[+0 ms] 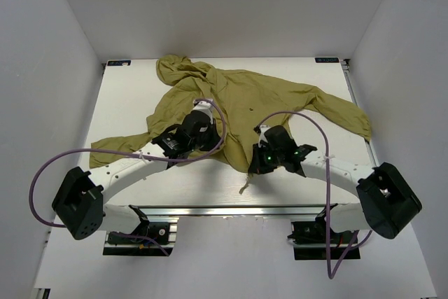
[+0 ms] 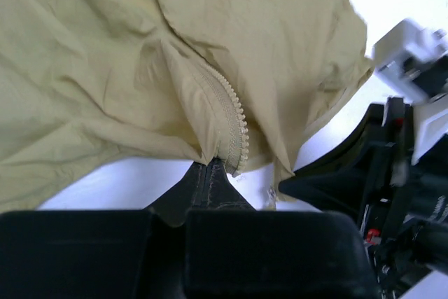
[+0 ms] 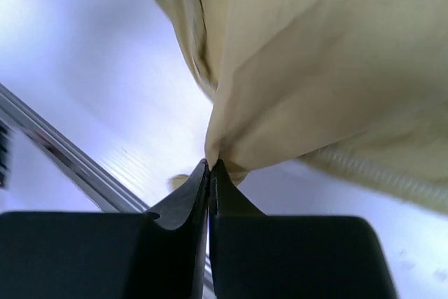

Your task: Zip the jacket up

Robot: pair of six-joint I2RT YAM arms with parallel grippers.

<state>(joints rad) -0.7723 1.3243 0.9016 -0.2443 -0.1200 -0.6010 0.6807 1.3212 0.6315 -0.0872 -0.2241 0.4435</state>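
While both arms reach in from the near edge, the jacket [image 1: 245, 103] lies spread across the middle of the white bench [image 1: 126, 103], olive-yellow and badly wrinkled, with its hood [image 1: 178, 68] bunched toward the far left corner. One sleeve [image 1: 343, 113] trails out to the right and the other sleeve [image 1: 119, 145] stretches to the near left. A small dark spot [image 1: 253, 109] sits on the front panel, roughly between the two wrists. The left pincer [image 2: 212, 166] has its dark fingers pressed together on the bottom edge of the fabric, right where a row of pale zip teeth [image 2: 234, 124] runs down to the hem. From its own camera the cloth rises away from the fingertips and white bench shows beneath the hem. The right arm's black housing fills the right side of that picture, just beside the hem. The right pincer [image 3: 209, 162] is likewise closed, its two fingers meeting on a pinched fold of the jacket that fans out above them, with another stretch of zip teeth running along the lower right of that view. Behind it a metal rail [image 3: 63, 155] runs along the bench's edge. Purple cables [image 1: 42, 180] loop from each arm over the cloth
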